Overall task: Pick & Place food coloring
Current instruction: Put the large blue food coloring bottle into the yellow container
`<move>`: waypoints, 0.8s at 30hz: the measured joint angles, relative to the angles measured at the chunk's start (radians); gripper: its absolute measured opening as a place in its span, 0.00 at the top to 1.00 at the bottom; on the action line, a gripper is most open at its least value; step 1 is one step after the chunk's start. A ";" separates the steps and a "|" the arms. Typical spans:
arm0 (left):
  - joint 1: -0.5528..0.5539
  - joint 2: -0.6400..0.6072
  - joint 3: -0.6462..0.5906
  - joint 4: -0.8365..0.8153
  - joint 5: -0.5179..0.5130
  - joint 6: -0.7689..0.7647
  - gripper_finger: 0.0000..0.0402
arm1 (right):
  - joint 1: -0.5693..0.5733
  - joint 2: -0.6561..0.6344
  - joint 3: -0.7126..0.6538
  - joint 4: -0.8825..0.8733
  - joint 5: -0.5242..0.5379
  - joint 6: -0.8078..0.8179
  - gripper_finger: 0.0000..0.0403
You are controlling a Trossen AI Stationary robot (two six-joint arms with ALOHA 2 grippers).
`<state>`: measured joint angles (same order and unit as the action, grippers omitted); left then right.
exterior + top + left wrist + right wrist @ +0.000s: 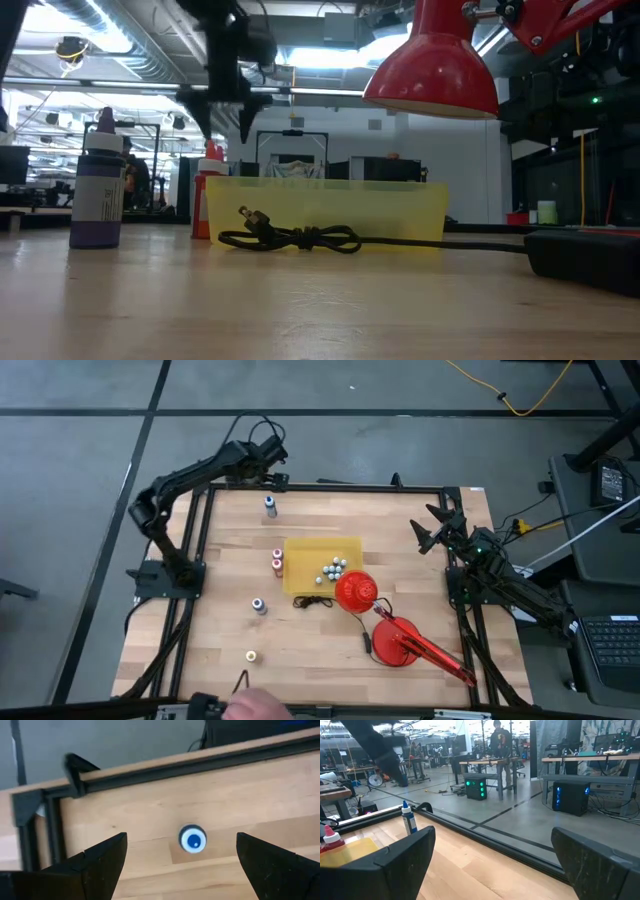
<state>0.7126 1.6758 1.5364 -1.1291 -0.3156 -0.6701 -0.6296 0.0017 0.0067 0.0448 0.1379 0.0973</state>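
Partly hidden: red-topped bottles behind tray.

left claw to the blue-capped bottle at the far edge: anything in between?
Nothing visible. The left claw is open above the blue-capped bottle, which stands alone on the bare wooden table near the black frame rail. In the wrist view, its cap sits in the gap between the fingers.

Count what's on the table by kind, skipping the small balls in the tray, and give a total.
Food coloring bottles: 5
Yellow tray: 1
Red lamp with its cord: 1
Total: 7
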 joint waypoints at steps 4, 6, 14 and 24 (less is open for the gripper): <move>0.004 0.071 0.000 0.009 0.032 0.010 0.10 | 0.000 0.000 0.000 0.000 0.000 0.000 0.01; 0.004 0.106 0.000 0.007 0.043 0.019 0.10 | 0.000 0.000 0.000 0.000 0.000 0.000 0.01; 0.007 0.205 0.000 0.005 0.106 0.029 0.10 | 0.000 0.000 0.000 0.000 0.000 0.000 0.01; 0.016 0.248 0.000 0.019 0.127 0.064 0.11 | 0.000 0.000 0.000 0.000 0.000 0.000 0.01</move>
<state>0.7284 1.9242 1.5360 -1.1103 -0.1883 -0.6065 -0.6296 0.0020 0.0067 0.0448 0.1378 0.0972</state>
